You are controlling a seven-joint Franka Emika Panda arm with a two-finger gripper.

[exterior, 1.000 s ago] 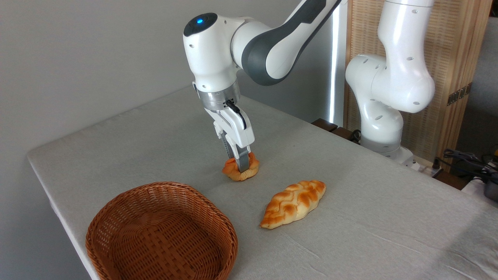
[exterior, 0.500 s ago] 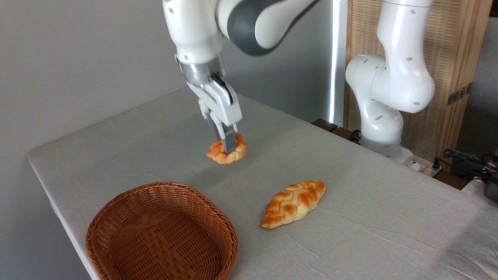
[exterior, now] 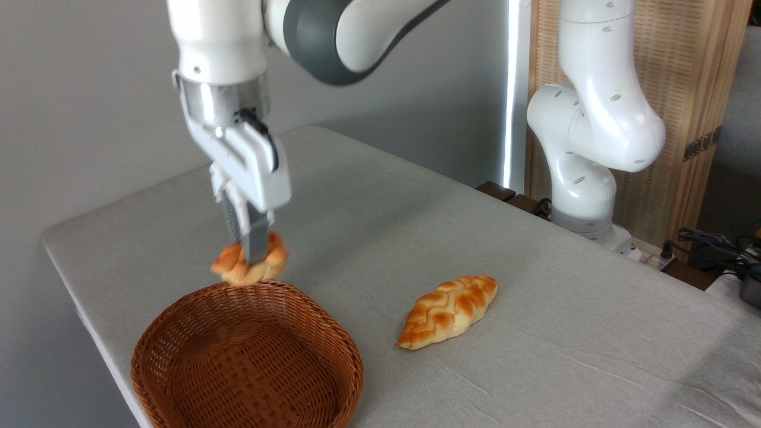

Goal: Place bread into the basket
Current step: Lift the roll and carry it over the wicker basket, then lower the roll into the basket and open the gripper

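My gripper (exterior: 254, 257) is clamped on the bread (exterior: 250, 265), fingers pointing straight down and pinching the small orange bun across its knotted top. The bun hangs clear of the table, tilted a bit, right above the far rim of the basket (exterior: 178, 315). It looks over the rim line, not yet over the basket's middle; hard to tell depth from one view.

Step in hand: carry phase, grasp and lift done, release not yet. Next move, my call: shift further toward the camera so the bun sits over the woven floor, lower some, then open. Letting go here risks the bun clipping the rim and rolling off outside.

Room: basket is wide and empty, plenty of margin once I'm centred. It sits near the table's (exterior: 565, 309) front-left edge, so a bounce out to the left could go off the table. The braided loaf (exterior: 449, 310) lies to the right of the basket, apart from it and from my path. Nothing else on the cloth near me. My own base (exterior: 585, 178) stands well to the right, no conflict.
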